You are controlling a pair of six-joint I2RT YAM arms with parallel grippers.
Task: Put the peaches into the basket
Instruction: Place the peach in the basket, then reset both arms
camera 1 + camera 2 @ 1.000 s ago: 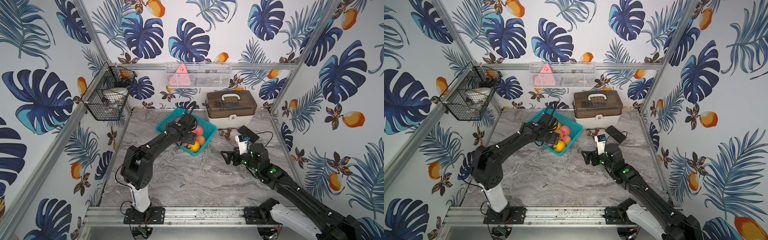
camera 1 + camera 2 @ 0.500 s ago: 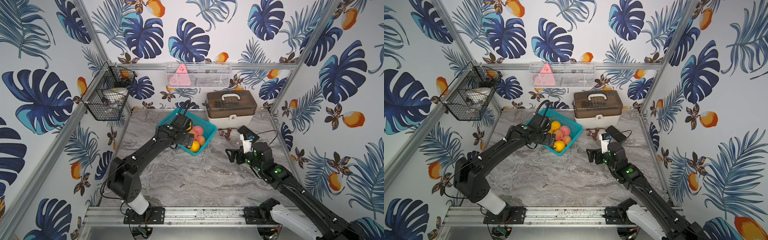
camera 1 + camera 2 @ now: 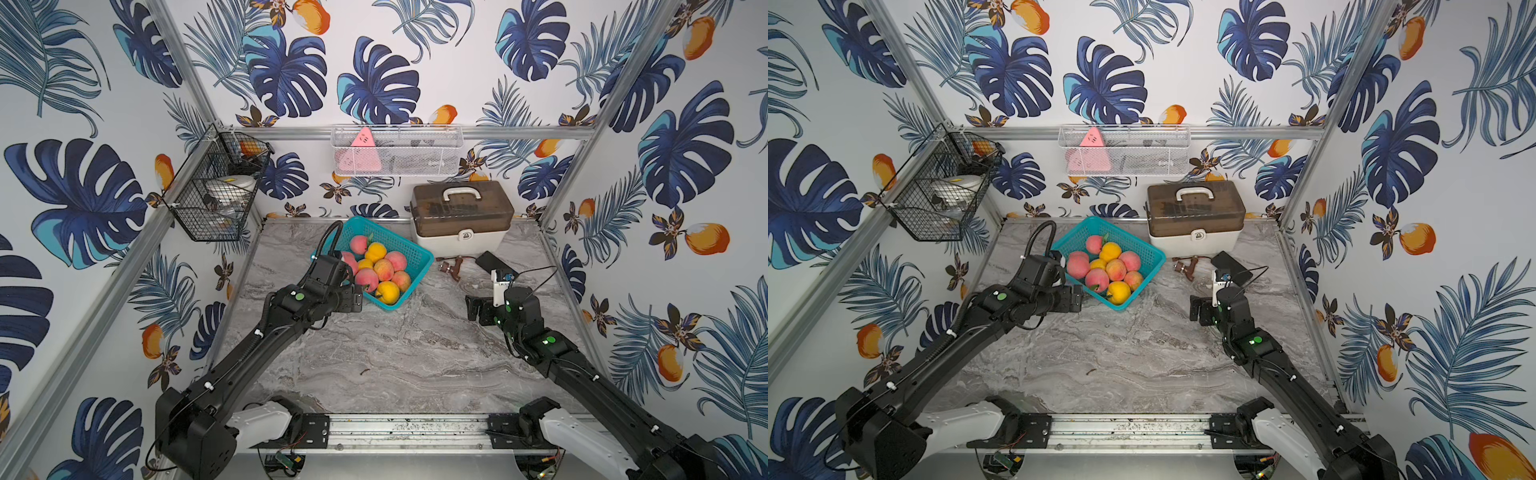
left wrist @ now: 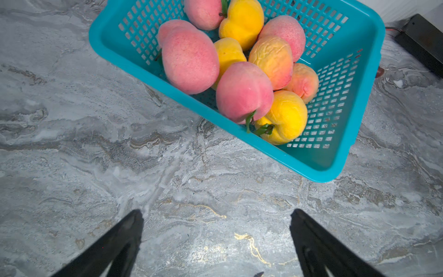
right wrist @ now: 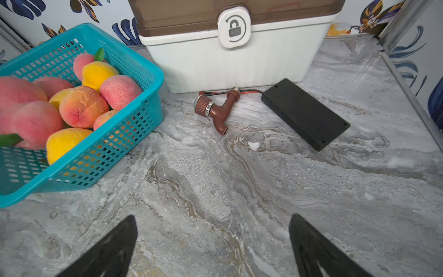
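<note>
Fuzzy peaches (image 4: 242, 93) heaped in the teal basket (image 4: 340, 156)
I saw round, matte pink and yellow fruits, one of them wrinkled, piled inside the perforated plastic walls on the veined grey marble-look desk (image 4: 96, 144). My left pincer (image 4: 217, 213) hung spread and empty just beside the basket's flared rim. The right pincer (image 5: 212, 217), black and tapered, gaped empty too, well apart.

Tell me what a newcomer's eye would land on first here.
The teal basket heaped with pink and yellow peaches stands out, at the back of the marble table beside a brown-lidded white box. The left gripper and right gripper hang open and empty over the table nearby.
</note>
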